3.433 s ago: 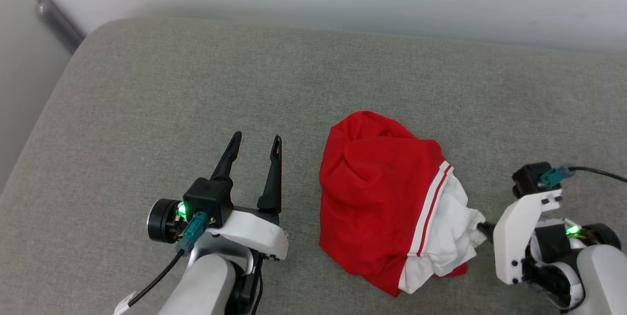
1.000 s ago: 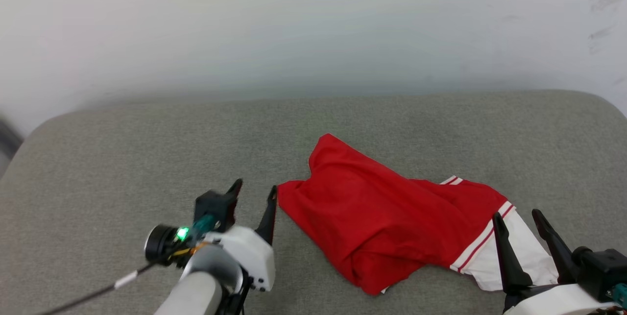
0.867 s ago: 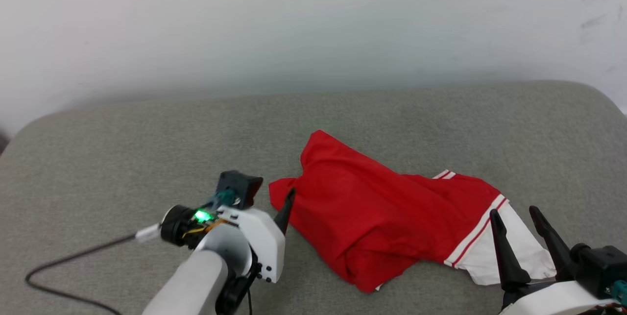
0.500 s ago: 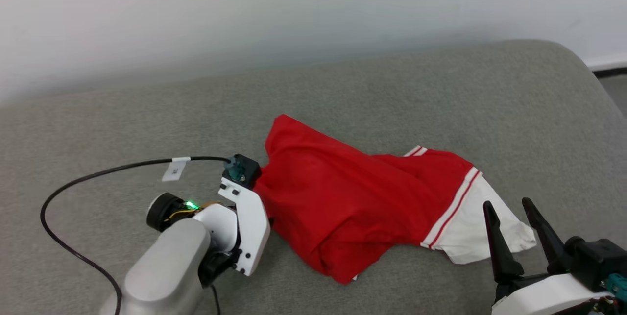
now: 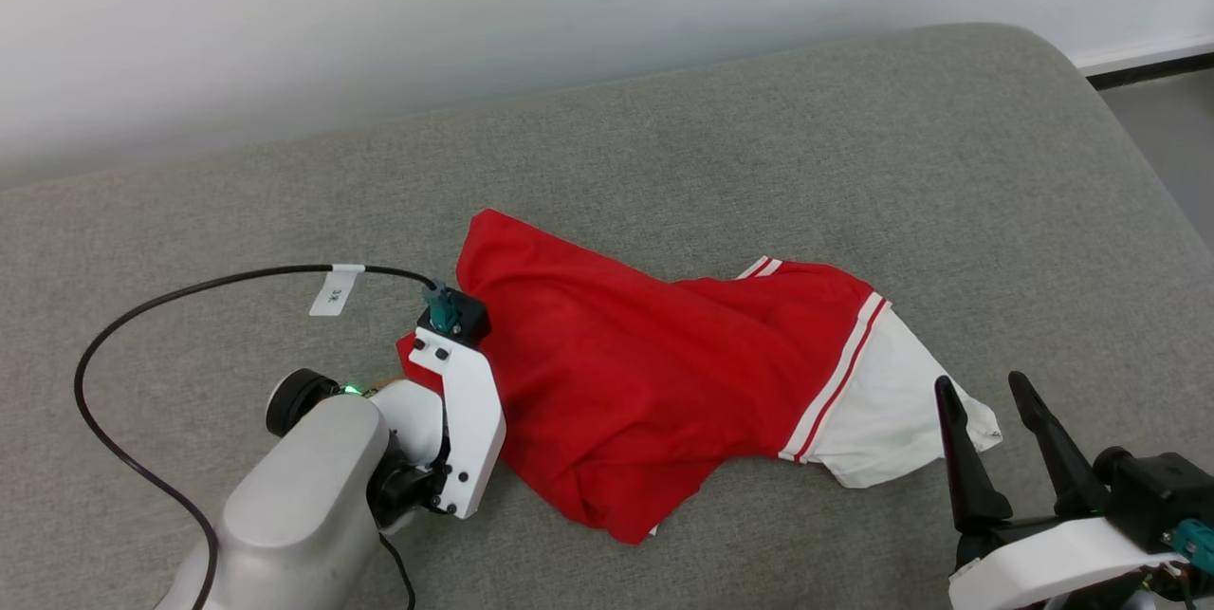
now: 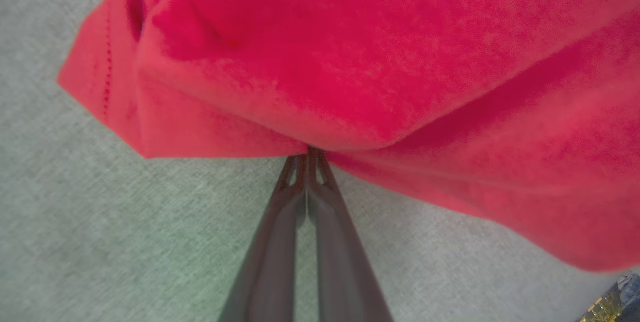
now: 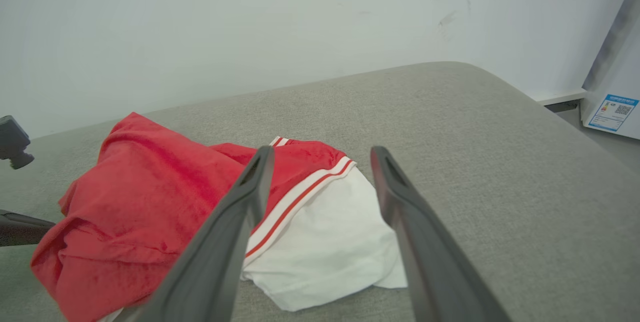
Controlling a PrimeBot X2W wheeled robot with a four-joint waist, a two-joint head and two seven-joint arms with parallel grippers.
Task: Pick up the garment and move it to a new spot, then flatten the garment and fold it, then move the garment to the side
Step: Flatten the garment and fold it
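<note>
Pinching red cloth, the left gripper [image 6: 307, 153] has its two dark fingers pressed together, and their tips meet right at a fold on the edge of the garment [image 6: 380, 61]. Seen from the head, this gripper's white mount sits at the garment's left end and the fingers are hidden behind the mount. A black cable [image 5: 190, 292] with a small white tag [image 5: 334, 290] loops away from the wrist across the cushion [image 5: 664, 145].

The garment lies crumpled near the middle of the grey cushion, wrinkled and partly doubled over. Its red body stretches from the left gripper toward the robot's right, where a white sleeve [image 5: 882, 420] with red-and-white striped trim spreads out flat.

The right gripper [image 5: 982, 385] is at the lower right of the head view with its fingers spread wide apart and nothing between them. Its fingertips are just beside the outer corner of the white sleeve — they do not touch it. From the right wrist, the sleeve shows between and beyond the two open fingers.

A pale wall [image 5: 379, 3] runs behind the cushion.
</note>
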